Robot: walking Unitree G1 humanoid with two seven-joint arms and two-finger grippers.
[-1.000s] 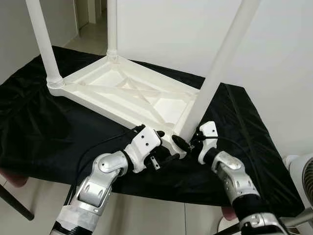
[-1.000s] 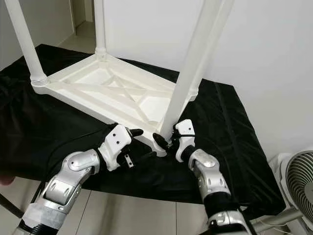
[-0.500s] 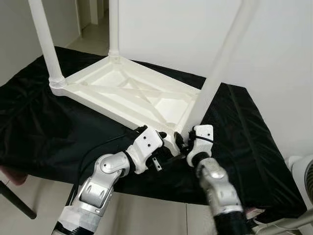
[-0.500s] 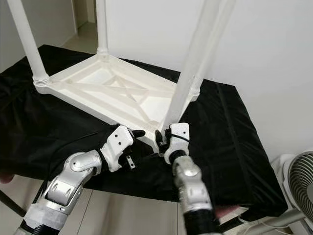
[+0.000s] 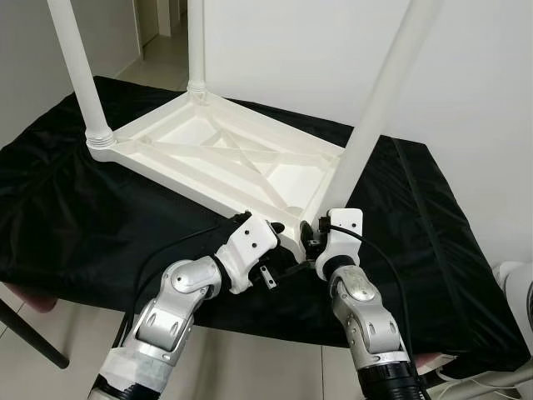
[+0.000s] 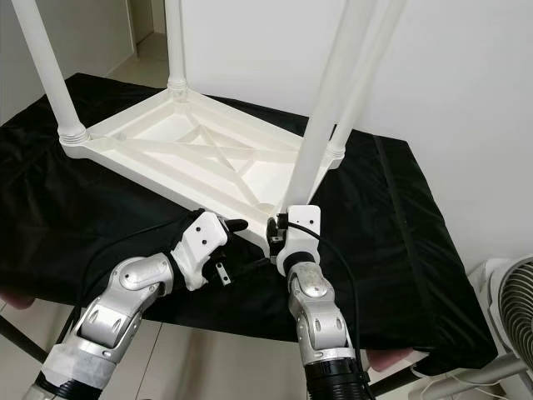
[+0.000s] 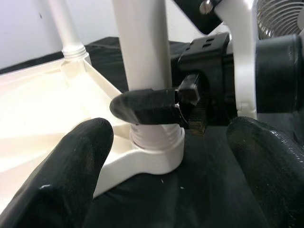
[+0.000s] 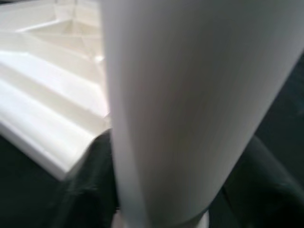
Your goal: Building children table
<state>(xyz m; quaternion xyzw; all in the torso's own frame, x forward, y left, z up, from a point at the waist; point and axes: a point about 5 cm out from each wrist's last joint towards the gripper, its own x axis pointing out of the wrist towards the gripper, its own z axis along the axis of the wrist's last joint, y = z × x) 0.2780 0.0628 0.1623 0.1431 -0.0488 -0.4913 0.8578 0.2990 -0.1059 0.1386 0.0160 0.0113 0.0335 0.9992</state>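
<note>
The white children's table (image 5: pixel 208 158) lies upside down on the black cloth, its legs pointing up. My right gripper (image 5: pixel 312 237) is shut on the base of the near table leg (image 5: pixel 375 108), just above the corner socket (image 7: pixel 156 142). In the left wrist view one of its black fingers (image 7: pixel 147 107) wraps across the leg (image 7: pixel 140 47). In the right wrist view the leg (image 8: pixel 180 104) stands close between dark fingers. My left gripper (image 5: pixel 281 250) is open at the same corner, its fingers (image 7: pixel 66 166) spread wide on either side of the socket without touching it.
The black cloth (image 5: pixel 75 217) covers the work surface to its front edge. Two more legs (image 5: pixel 75 67) (image 5: pixel 196 42) rise at the far corners, and a fourth (image 6: pixel 366 75) behind the near one. A fan (image 6: pixel 512 317) stands at the right, by the white wall.
My right arm has swung from the leg's right side round to its front, wrist now upright under the leg's base. The left gripper has stayed at the corner.
</note>
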